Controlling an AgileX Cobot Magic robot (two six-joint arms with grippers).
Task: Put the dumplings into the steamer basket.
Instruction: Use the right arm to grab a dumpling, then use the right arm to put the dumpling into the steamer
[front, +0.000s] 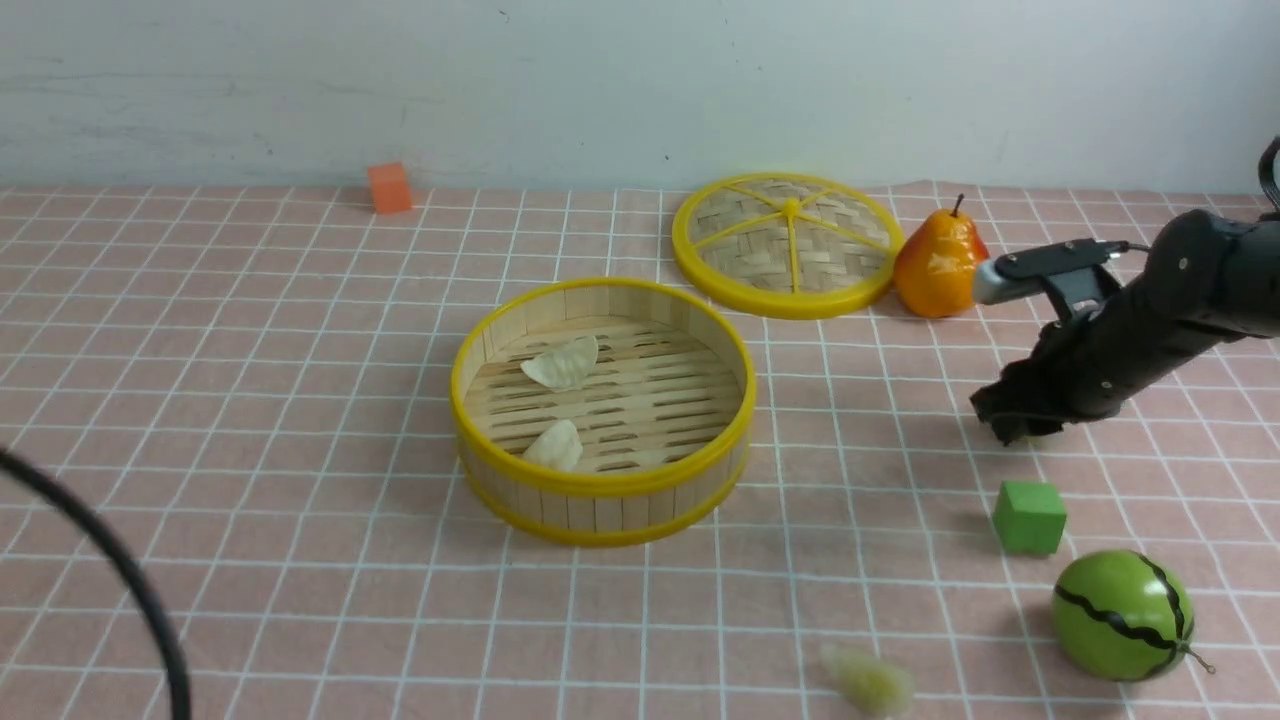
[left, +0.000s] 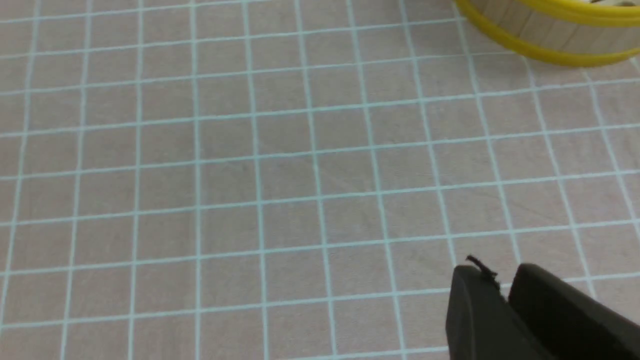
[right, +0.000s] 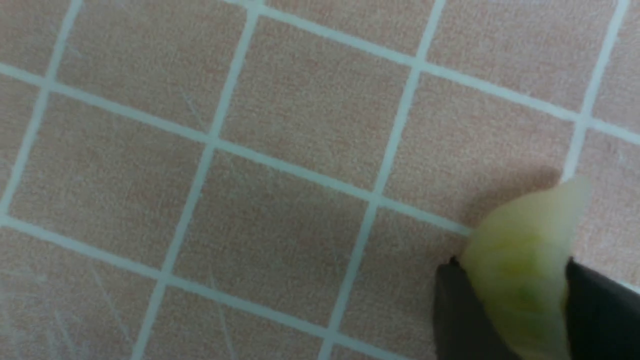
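The steamer basket (front: 600, 480) stands mid-table; part of its wall also shows in the left wrist view (left: 550, 40). Two pale dumplings lie on its slatted floor, one at the back (front: 562, 365) and one by the near wall (front: 555, 447). Another dumpling (front: 868, 682) lies on the cloth near the front edge. To the right of the basket, my right gripper (front: 1005, 420) is low over the cloth and shut on a greenish dumpling (right: 520, 250) that sticks out past its fingertips (right: 455, 300). My left gripper (left: 502, 280) is out of the front view; its fingers are together over bare cloth with nothing between them.
The woven lid (front: 785, 245) lies behind the basket with an orange pear (front: 938, 265) beside it. A green cube (front: 1029, 517) and a small toy watermelon (front: 1122, 615) sit just in front of the right gripper. An orange cube (front: 389, 187) is at the back left. A black cable (front: 120, 570) crosses the lower left.
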